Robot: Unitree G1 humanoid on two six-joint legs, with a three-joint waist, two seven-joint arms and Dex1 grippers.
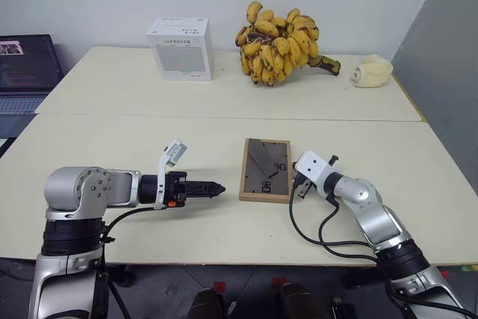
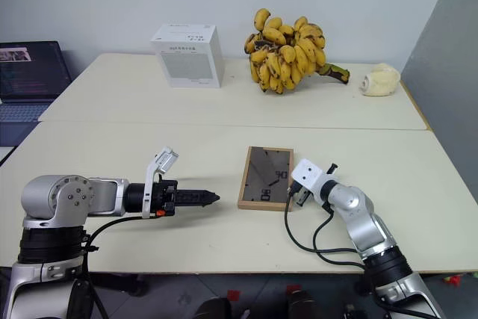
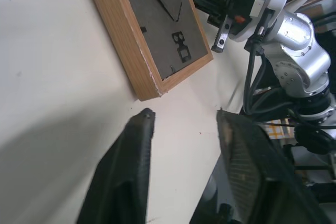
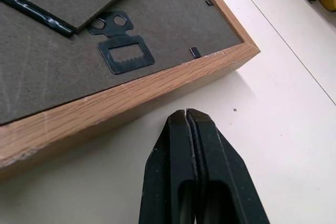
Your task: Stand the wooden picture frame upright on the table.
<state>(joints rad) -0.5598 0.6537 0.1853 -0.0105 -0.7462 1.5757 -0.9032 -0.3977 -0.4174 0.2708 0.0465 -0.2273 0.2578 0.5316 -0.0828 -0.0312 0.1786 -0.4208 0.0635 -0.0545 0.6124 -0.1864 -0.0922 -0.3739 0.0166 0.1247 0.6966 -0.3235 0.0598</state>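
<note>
Wooden picture frame [image 1: 266,169]: lies flat, face down on the near half of the table [image 1: 149,132], dark grey back and fold-out stand up, between the 2 grippers.
Left gripper [image 1: 213,189]: level above the table, pointing at the frame's left edge, a little apart from it; fingers [image 3: 126,171] spread, holding nothing.
Right gripper [image 4: 187,124]: at the frame's right edge, fingers pressed together, tips just beside the wood, gripping nothing.
Far half: white box [image 1: 180,48], banana bunch [image 1: 278,42].
</note>
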